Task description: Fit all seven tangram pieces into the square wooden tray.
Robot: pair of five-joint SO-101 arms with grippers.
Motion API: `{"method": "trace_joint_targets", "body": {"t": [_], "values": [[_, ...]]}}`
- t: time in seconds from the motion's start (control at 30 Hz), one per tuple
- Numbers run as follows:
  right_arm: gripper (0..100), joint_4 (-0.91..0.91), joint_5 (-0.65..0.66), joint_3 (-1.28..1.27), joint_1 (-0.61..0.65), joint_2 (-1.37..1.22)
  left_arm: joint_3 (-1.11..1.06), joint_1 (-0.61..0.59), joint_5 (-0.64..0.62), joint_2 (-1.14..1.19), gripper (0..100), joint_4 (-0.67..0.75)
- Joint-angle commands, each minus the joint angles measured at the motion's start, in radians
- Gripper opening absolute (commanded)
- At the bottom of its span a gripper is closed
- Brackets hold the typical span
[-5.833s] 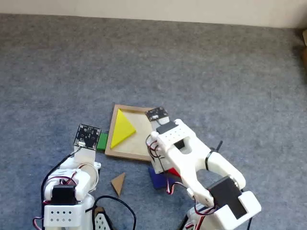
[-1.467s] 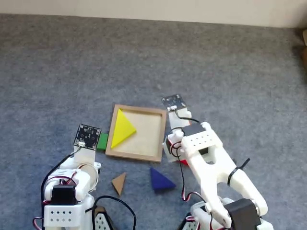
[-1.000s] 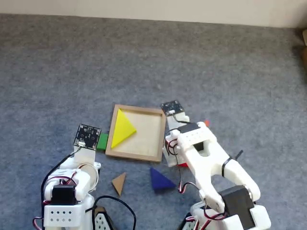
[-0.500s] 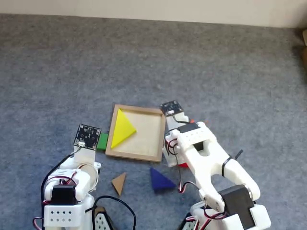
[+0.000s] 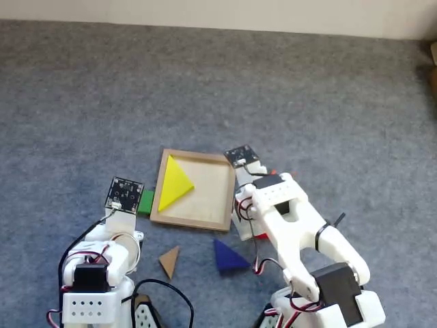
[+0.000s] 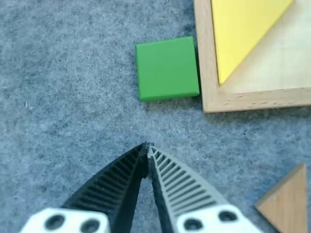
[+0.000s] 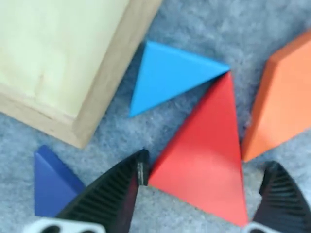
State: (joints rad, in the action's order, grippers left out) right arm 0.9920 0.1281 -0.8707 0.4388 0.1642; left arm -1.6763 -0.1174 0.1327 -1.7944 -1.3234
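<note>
The square wooden tray (image 5: 205,222) holds a yellow triangle (image 5: 174,183) along its left side. My left gripper (image 6: 147,148) is shut and empty, a short way from the green square (image 6: 167,68), which lies against the tray's (image 6: 252,99) outer left rim. My right gripper (image 7: 206,174) is open and straddles a red triangle (image 7: 204,155) on the carpet beside the tray's right rim (image 7: 114,73). A light blue triangle (image 7: 167,75) touches the red one's tip, and an orange piece (image 7: 282,97) lies alongside. In front of the tray lie a dark blue triangle (image 5: 229,256) and a tan triangle (image 5: 168,261).
Grey carpet covers the whole work area, open behind the tray and to the far left and right. The right arm's body (image 5: 293,225) hangs over the pieces right of the tray. The left arm's base (image 5: 89,287) sits at the near left.
Since 5.8 s ago the right arm swung from the tray's near right corner to its right side. Over the last second it edged slightly left. The left arm and the pieces stayed still.
</note>
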Motion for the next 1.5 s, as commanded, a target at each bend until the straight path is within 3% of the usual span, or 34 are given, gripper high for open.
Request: {"method": "trace_joint_targets", "body": {"t": [0.0,0.53,0.73,1.1,1.3,1.47], "values": [[36.4,0.045,0.015,0.002,0.007,-0.012,-0.021,-0.013,0.002,-0.036,1,-0.005],[36.3,0.024,0.023,-0.001,0.028,-0.013,-0.021,-0.013,0.002,-0.036,1,-0.005],[28.4,0.024,0.023,-0.001,0.028,-0.013,-0.021,-0.013,0.002,-0.036,1,-0.005],[27.6,0.024,0.104,-0.002,-0.042,-0.001,-0.021,-0.013,0.002,-0.036,1,-0.005],[19.7,0.025,0.106,0.001,-0.042,-0.001,-0.021,-0.013,0.002,-0.036,1,-0.005],[19.3,0.033,0.106,0.001,-0.042,0.004,-0.021,-0.013,0.002,-0.036,1,-0.005]]}}
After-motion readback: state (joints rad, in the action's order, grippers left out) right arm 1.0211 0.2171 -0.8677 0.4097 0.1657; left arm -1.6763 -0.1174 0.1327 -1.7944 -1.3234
